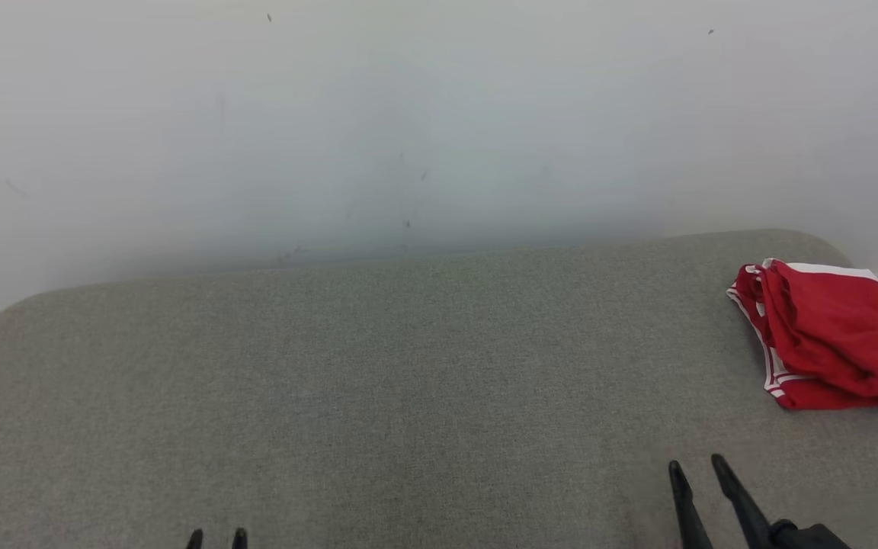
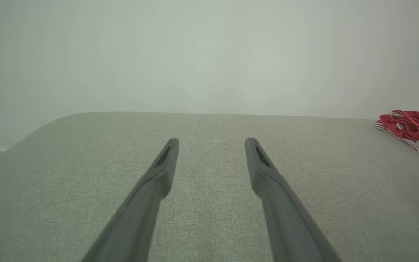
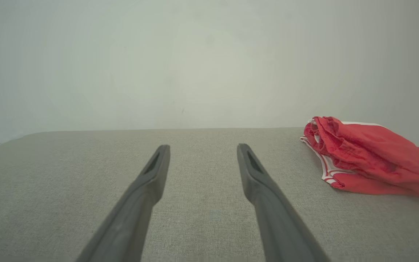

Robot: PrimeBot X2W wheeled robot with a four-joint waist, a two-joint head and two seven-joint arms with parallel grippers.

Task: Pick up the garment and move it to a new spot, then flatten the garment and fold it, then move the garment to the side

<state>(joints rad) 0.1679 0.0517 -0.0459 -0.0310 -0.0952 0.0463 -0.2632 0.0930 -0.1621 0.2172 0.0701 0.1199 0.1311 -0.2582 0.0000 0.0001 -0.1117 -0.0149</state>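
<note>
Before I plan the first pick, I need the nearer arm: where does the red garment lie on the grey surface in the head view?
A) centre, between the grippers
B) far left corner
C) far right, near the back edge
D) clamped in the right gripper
C: the red garment lies bunched at the far right of the grey surface, beyond the open right gripper.

The garment (image 1: 835, 343) runs off the right edge, and the bottom edge cuts the left gripper (image 1: 217, 536) down to its fingertips.
</note>
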